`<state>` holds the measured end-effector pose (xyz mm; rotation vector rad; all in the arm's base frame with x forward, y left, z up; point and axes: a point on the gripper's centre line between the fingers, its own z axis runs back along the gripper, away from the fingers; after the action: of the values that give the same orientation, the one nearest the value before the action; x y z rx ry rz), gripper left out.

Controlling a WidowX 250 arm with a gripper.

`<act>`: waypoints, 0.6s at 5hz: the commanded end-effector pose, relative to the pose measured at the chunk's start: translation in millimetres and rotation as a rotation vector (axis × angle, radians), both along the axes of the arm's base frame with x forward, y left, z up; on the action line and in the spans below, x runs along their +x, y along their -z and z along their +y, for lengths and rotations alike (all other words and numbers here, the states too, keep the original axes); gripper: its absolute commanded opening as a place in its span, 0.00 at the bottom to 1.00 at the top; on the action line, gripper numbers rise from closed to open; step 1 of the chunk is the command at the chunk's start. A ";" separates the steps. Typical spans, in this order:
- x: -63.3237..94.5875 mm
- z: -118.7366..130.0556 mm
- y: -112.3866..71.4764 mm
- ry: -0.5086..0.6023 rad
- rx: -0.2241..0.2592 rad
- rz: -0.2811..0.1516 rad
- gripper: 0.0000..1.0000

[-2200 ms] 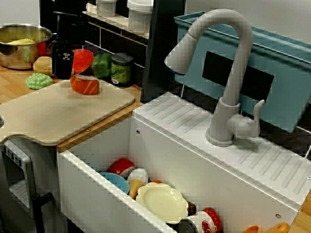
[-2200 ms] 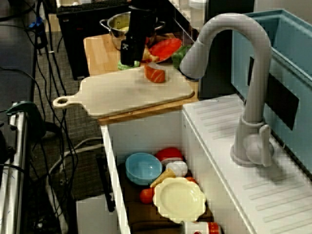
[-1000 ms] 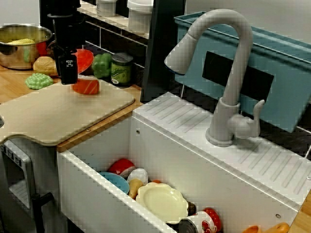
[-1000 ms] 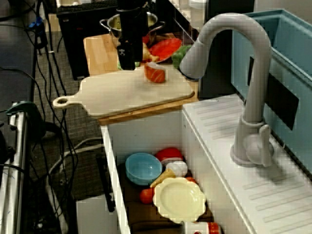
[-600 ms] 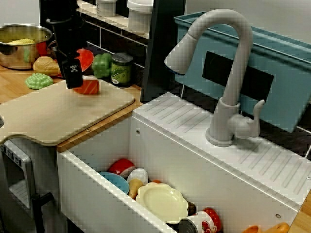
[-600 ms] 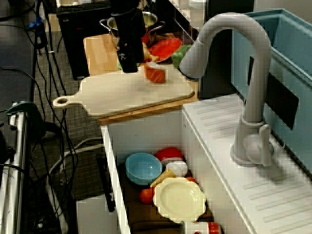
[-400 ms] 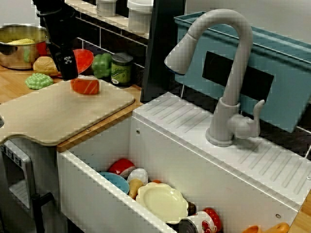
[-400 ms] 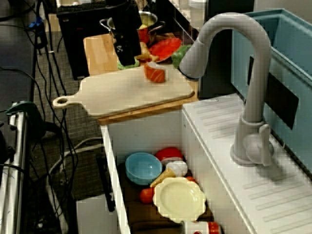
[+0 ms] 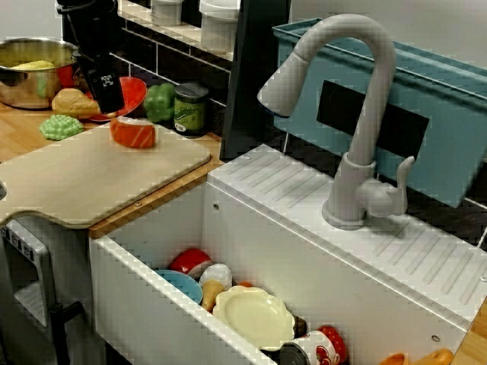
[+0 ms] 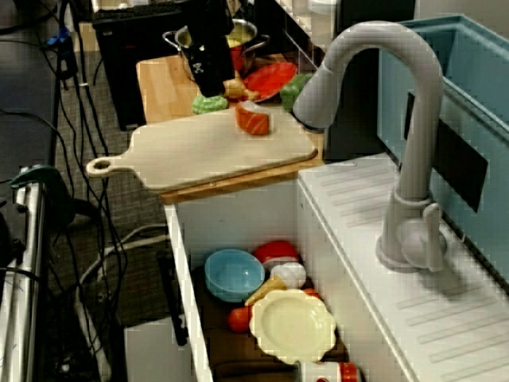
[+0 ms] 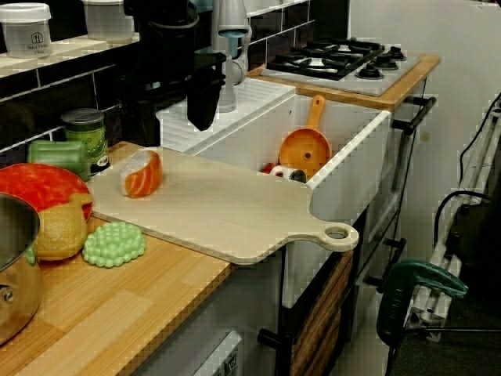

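End effector: black end effector (image 9: 108, 97) hangs in air over the middle of the board (image 9: 91, 179). Apart from everything and touching nothing. In the high view it (image 10: 209, 86) sits up-left of the salmon (image 10: 253, 119). In the desk-end view it (image 11: 202, 117) is above and to the right of it.
Jaw state: open. In the desk-end view it reads as two fingers w/ a clear gap. Nothing shows betw. the jaws.
Salmon: orange-white piece (image 9: 133, 133) lies on the board near its far edge, free of any grip. It stands upright in the desk-end view (image 11: 142, 174).
Board: pale, w/ a handle, lies on the wood desk (image 11: 117, 313). Its handle end overhangs the desk edge.
Nearby on desk: green lump (image 9: 61, 127) and bun (image 9: 72, 101) just beside the board. Pepper (image 9: 159, 103) and jar (image 9: 190, 109) are behind it, and the pot (image 9: 34, 72) is at the far end.
Sink: holds a yellow dish (image 9: 253, 315), a blue bowl (image 10: 235, 274) and other bits. Faucet (image 9: 358, 114) is on the drainer.
Progress (judged): salmon rests on the board and isn't gripped, lifted or touched. End effector is close but raised, so there's no contact w/ it now.
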<state>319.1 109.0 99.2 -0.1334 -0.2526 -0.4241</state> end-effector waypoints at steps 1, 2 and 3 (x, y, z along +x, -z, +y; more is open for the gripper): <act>3.6 4.1 -16.0 0.012 0.018 -0.144 1.00; 10.0 6.8 -13.1 0.015 -0.025 -0.146 1.00; 17.4 9.9 -15.0 -0.003 -0.030 -0.151 1.00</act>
<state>329.6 115.9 98.8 -0.1655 -0.3714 -0.4177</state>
